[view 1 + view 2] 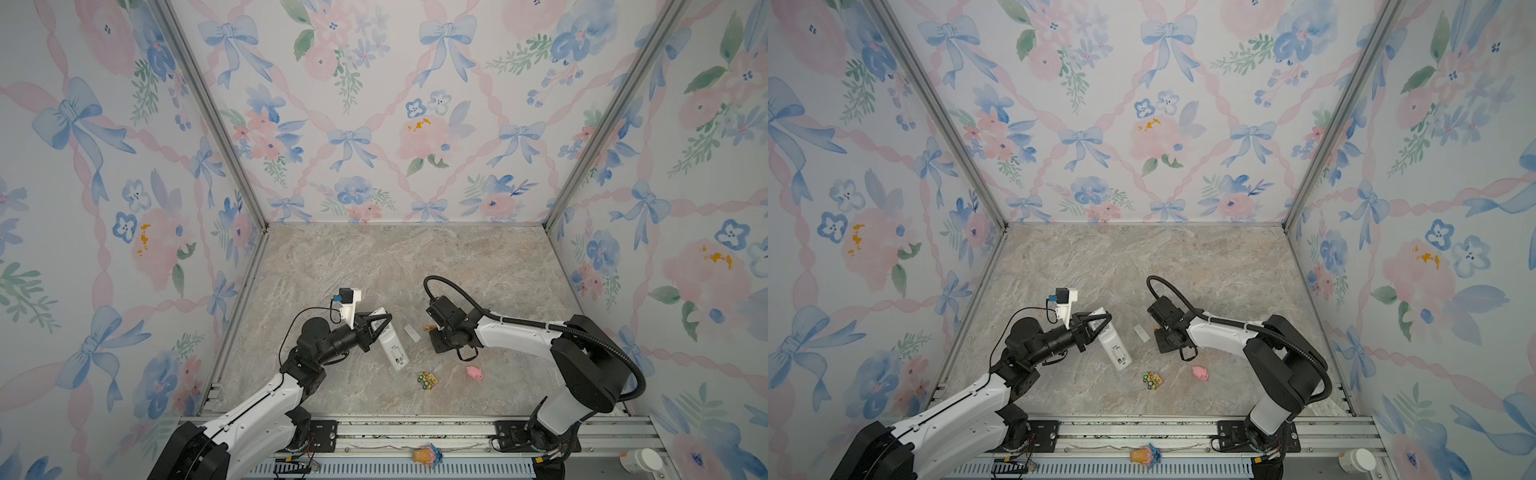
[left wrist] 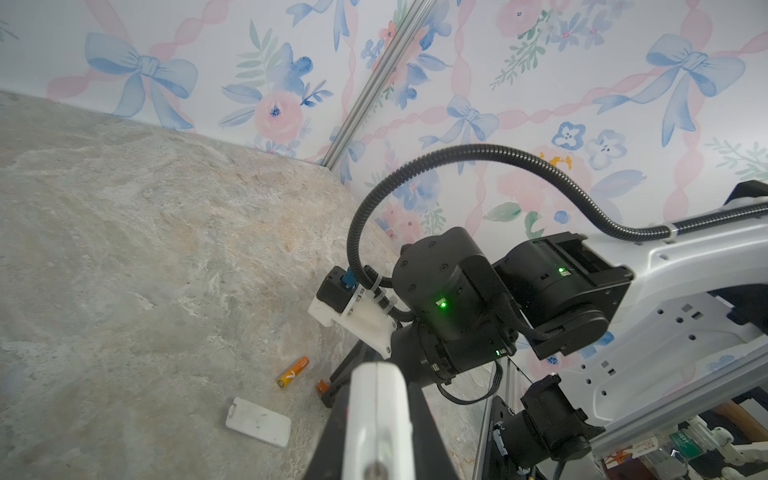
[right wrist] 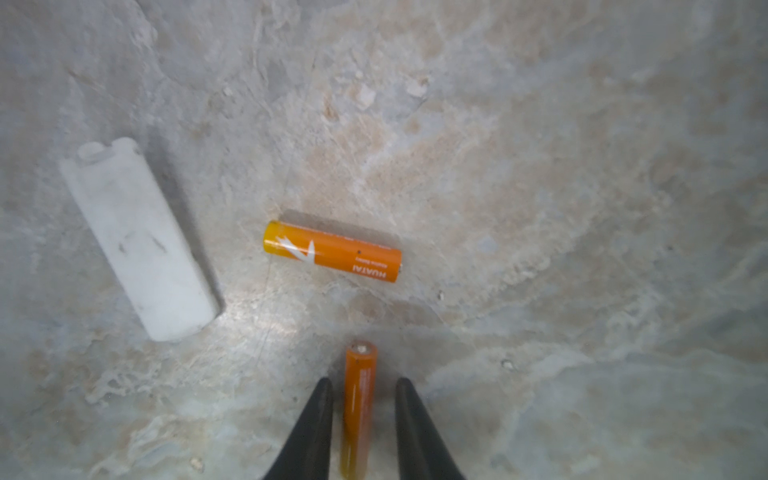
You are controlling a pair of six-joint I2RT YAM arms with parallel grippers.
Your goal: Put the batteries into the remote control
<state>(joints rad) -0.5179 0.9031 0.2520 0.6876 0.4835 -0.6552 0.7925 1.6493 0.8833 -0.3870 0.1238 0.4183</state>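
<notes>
My left gripper (image 1: 376, 323) is shut on the far half of the white remote control (image 1: 392, 347), which slants toward the front with an open bay showing at its near end. In the left wrist view the remote control (image 2: 376, 415) fills the space between the dark fingers. My right gripper (image 3: 363, 380) is open and low over the table. One orange battery (image 3: 359, 407) lies lengthwise between its fingertips, with a gap on each side. The other battery (image 3: 332, 251) lies crosswise just beyond it. In a top view only an orange tip (image 1: 428, 328) shows by the right gripper (image 1: 437, 331).
A small white battery cover (image 1: 411, 333) lies flat between the remote and the right gripper. A green-orange toy car (image 1: 427, 380) and a pink pig (image 1: 473, 372) sit nearer the front. An ice-cream toy (image 1: 428, 455) and a white bottle (image 1: 642, 459) rest by the front rail.
</notes>
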